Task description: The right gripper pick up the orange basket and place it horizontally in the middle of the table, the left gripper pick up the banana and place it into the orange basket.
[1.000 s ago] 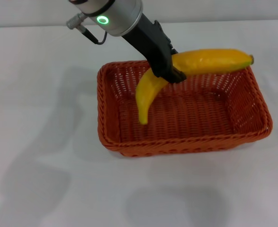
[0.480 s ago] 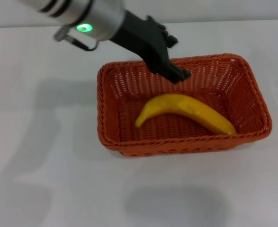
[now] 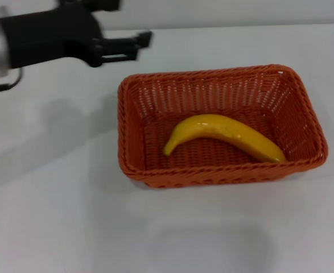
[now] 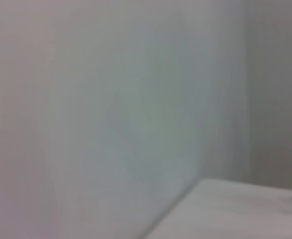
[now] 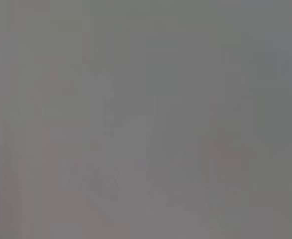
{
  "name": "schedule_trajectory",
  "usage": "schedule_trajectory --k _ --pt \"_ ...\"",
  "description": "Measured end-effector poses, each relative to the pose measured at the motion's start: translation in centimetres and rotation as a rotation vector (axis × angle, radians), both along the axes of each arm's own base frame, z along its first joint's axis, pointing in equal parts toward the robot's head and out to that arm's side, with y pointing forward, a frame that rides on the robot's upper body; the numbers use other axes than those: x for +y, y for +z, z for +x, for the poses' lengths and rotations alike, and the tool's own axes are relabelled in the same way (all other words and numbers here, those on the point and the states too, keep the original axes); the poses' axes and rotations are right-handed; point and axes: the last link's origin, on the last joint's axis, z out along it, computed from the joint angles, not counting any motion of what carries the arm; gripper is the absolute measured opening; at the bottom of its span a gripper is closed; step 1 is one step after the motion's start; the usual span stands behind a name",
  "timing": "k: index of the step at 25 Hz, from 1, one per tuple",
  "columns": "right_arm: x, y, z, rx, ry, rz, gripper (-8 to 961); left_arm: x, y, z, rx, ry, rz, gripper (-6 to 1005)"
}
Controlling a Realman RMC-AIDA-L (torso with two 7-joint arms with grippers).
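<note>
The orange basket (image 3: 123, 131) lies lengthwise across the middle of the white table (image 3: 53, 205). Inside it the yellow banana (image 3: 223, 129) rests flat on the woven floor, its curve arching toward the far wall, with nothing touching it. My left gripper (image 3: 140, 46) hovers at the upper left, above the table and just outside the basket's far left corner. Its thin black fingers (image 3: 145, 37) point toward the basket, spread apart and empty. The right gripper does not show in any view.
Bare white tabletop surrounds the basket on all sides. The left wrist view shows only a pale wall and a strip of table (image 4: 245, 209). The right wrist view is plain grey.
The left gripper let the banana go; it dropped from above the rim onto the basket floor. The arm then pulled up and away to the left, out of the basket.
</note>
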Motion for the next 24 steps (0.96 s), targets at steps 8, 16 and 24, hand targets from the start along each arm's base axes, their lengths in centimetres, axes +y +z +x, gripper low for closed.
schedule_trajectory --k 8,16,24 --pt "-0.7 -3.0 0.1 0.034 0.069 0.003 648 -4.1 3.1 -9.6 -0.201 0.11 0.186 863" --pt "-1.3 -3.9 1.4 0.072 0.003 0.048 648 -9.8 5.8 -17.7 -0.36 0.208 0.436 862" --pt "-1.4 -5.1 2.1 0.073 -0.04 0.071 648 -13.6 6.6 -21.7 -0.416 0.289 0.66 861"
